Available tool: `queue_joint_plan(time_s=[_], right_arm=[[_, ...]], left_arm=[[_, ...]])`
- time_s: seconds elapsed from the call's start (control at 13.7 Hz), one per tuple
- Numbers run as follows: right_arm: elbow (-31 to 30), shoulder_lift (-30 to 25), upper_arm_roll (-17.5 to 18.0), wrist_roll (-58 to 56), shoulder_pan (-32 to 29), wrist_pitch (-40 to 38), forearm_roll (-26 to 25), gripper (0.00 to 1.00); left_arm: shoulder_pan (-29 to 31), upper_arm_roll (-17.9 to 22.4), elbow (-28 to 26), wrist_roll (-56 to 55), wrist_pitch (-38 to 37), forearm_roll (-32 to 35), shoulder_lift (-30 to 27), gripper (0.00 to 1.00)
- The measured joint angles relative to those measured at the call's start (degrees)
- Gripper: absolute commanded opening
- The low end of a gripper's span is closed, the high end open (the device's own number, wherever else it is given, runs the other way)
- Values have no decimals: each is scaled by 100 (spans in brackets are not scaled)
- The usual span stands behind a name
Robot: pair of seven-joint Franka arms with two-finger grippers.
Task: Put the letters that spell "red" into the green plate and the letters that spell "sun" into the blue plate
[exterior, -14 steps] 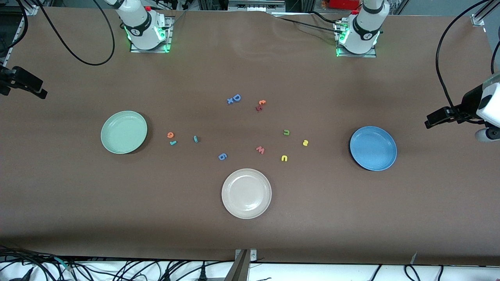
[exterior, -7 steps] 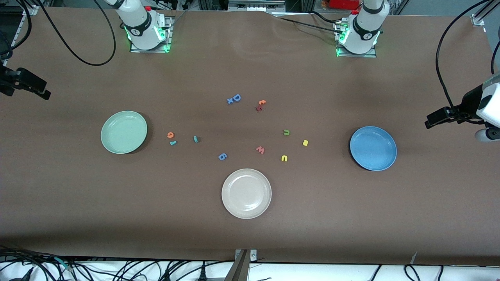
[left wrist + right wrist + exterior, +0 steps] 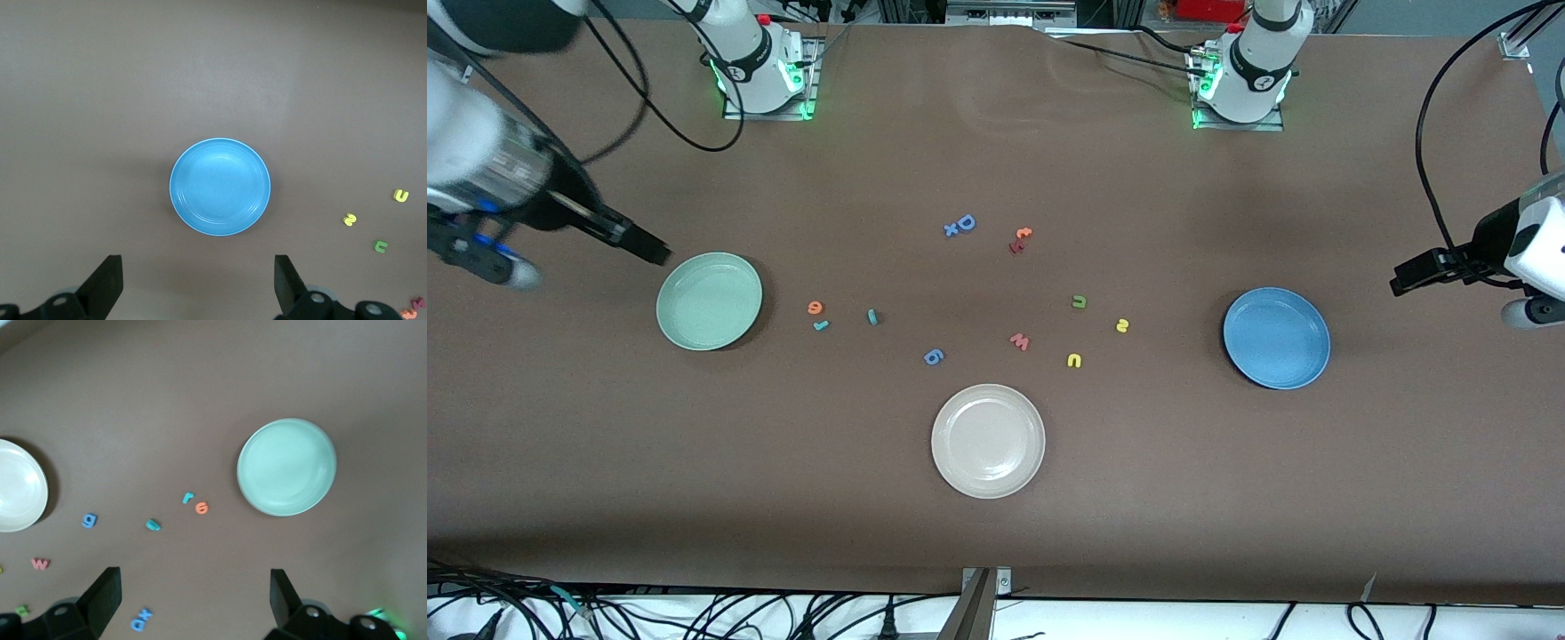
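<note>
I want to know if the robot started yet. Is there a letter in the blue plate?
No, the blue plate is bare inside, and the yellow "s" lies on the table beside it.

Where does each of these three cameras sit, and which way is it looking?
Front view: high across the table, facing both arm bases; right claw open by the green plate.
Left wrist view: above the blue plate, looking down; open left claw.
Right wrist view: looking down at the green plate; own finger shows.
Shared: front and right wrist views both show the beige plate.
</note>
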Motion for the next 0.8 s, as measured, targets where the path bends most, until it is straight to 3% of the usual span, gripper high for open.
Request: queue_joint_plan(time_s=[0.29, 0.8], right_arm=[[-914, 416, 11, 898, 621, 1396, 5, 98], [-2653, 715, 14, 387, 1167, 3620, -3, 99]], left_arm=[[-101, -69, -3, 0, 3, 0, 237, 100], [-566, -140, -25, 0, 390, 0, 954, 100]])
